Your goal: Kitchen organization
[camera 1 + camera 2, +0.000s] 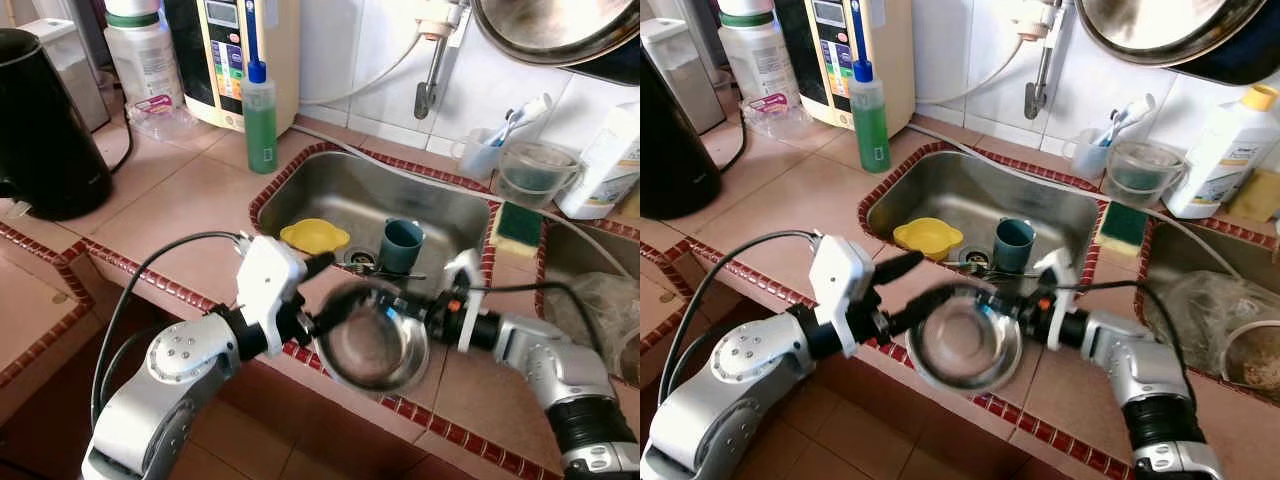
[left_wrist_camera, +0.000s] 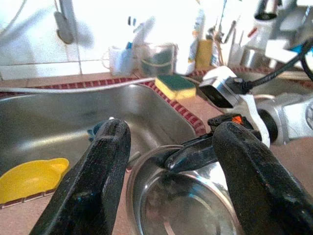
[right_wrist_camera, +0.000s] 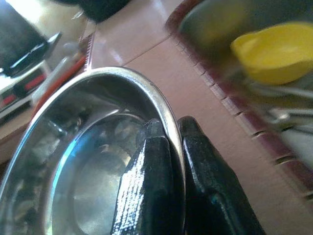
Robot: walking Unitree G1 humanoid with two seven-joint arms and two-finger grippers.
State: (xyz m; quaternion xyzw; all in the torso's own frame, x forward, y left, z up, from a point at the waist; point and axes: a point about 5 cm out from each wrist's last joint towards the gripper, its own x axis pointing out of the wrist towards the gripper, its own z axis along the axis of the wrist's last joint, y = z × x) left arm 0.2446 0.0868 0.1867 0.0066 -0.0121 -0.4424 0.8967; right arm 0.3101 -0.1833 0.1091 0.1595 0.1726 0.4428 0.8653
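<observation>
The right gripper (image 3: 168,134) has its two fingers pinched tight on the rim of a shiny metal bowl (image 1: 372,340) — one finger inside, one outside. The bowl is held over the front edge of the tiled counter (image 1: 190,215), just in front of the sink (image 1: 440,205). The left gripper (image 1: 318,295) is at the bowl's other side, fingers spread apart, not holding it. In the sink sit a yellow dish (image 1: 314,236) and a blue cup (image 1: 402,245) — side by side near the drain.
</observation>
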